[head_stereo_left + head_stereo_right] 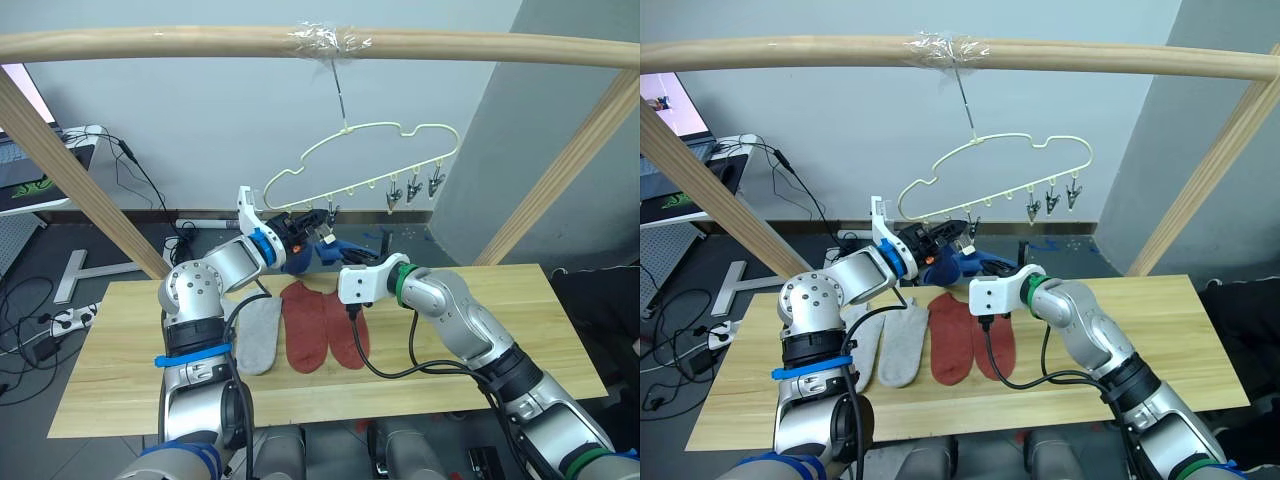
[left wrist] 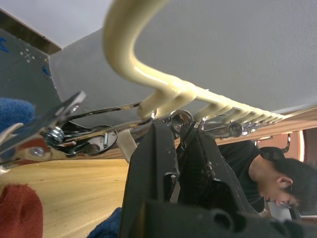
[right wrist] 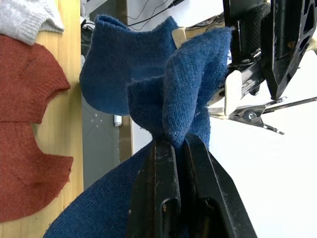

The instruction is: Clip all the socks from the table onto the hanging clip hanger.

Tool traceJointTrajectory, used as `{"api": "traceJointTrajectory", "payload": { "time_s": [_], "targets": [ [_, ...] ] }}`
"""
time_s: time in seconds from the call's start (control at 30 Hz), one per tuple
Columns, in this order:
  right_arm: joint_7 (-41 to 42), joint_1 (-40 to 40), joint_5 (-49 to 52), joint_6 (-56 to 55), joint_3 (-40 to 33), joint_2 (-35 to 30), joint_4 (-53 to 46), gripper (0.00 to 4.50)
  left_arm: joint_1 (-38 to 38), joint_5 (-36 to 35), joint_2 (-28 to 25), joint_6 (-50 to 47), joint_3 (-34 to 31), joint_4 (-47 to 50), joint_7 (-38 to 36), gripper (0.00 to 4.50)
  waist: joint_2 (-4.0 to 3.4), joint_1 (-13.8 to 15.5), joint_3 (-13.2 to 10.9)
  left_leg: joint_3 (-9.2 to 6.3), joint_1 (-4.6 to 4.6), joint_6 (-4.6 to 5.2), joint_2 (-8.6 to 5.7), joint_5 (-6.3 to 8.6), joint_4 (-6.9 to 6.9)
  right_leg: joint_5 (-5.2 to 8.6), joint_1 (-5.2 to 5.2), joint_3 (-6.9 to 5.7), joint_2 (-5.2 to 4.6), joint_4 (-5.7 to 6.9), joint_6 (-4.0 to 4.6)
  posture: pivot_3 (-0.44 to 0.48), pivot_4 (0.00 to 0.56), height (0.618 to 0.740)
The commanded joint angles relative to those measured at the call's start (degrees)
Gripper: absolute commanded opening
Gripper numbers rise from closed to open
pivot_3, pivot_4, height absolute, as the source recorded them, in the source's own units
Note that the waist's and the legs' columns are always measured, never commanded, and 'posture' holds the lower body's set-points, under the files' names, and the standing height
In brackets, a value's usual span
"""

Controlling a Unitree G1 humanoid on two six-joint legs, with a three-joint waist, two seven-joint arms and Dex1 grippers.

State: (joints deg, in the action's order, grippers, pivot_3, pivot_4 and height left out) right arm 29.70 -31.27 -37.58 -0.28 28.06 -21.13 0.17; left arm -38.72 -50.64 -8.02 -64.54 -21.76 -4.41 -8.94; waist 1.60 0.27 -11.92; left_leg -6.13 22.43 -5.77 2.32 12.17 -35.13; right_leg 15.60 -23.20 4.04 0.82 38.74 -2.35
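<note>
The pale yellow-green clip hanger [image 1: 385, 150] hangs by its hook from the top pole. My left gripper [image 1: 305, 228] is raised at the hanger's left end, shut on a metal clip [image 2: 94, 141] there. My right gripper [image 3: 173, 144] is shut on a bunched blue sock [image 3: 190, 94] and holds its edge up right beside that clip; the same sock [image 1: 335, 250] shows just under the left gripper in the left eye view. On the table [image 1: 520, 320] lie two rust red socks [image 1: 305, 325] side by side and two light grey socks [image 1: 902, 345] to their left.
Three empty clips [image 1: 412, 190] hang at the hanger's right end. Slanted wooden frame poles [image 1: 80, 180] rise at both sides of the table under the top pole [image 1: 150, 42]. A person [image 2: 277, 178] sits at the right side of the table. Cables and a laptop stand lie at far left.
</note>
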Motion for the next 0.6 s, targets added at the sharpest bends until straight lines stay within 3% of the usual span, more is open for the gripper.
{"api": "traceJointTrajectory", "payload": {
  "time_s": [0.03,0.3,0.47,0.6],
  "targets": [
    [-0.77,-1.32,-0.22,0.22,-1.57,0.47,-2.94,0.0,1.72,0.48,-0.86,-0.47,1.3,1.04,-0.44,0.51,0.0,-0.02,0.0,0.01,0.0,0.0,0.0,0.0,0.0,0.0,0.0,0.01,0.0,-0.01,0.0,0.152,0.188,0.74],
    [-0.62,-1.06,0.56,0.52,-1.84,0.57,-3.2,0.0,2.05,-0.87,-2.11,-0.76,0.13,1.29,-0.15,2.92,0.1,0.16,-0.07,-0.07,0.23,-0.05,0.0,-0.02,0.01,0.0,-0.16,-0.07,0.0,-0.06,0.0,0.16,0.185,0.74],
    [-0.8,-1.21,2.03,0.5,-2.25,1.98,-1.87,0.0,3.1,-5.32,-5.99,-4.74,-2.58,4.91,-1.65,4.47,0.12,0.17,-0.09,-0.1,0.29,-0.1,0.02,-0.04,0.08,0.0,-0.23,-0.1,-0.01,-0.11,0.0,0.163,0.187,0.74],
    [-0.3,-0.68,6.64,1.95,-3.72,5.7,0.12,0.0,4.77,-12.67,-10.88,-11.6,-5.1,9.8,-3.36,4.47,0.15,0.16,-0.12,-0.1,0.31,-0.14,0.05,-0.04,0.12,0.0,-0.26,-0.12,-0.01,-0.12,0.01,0.185,0.188,0.74]
  ]
}}
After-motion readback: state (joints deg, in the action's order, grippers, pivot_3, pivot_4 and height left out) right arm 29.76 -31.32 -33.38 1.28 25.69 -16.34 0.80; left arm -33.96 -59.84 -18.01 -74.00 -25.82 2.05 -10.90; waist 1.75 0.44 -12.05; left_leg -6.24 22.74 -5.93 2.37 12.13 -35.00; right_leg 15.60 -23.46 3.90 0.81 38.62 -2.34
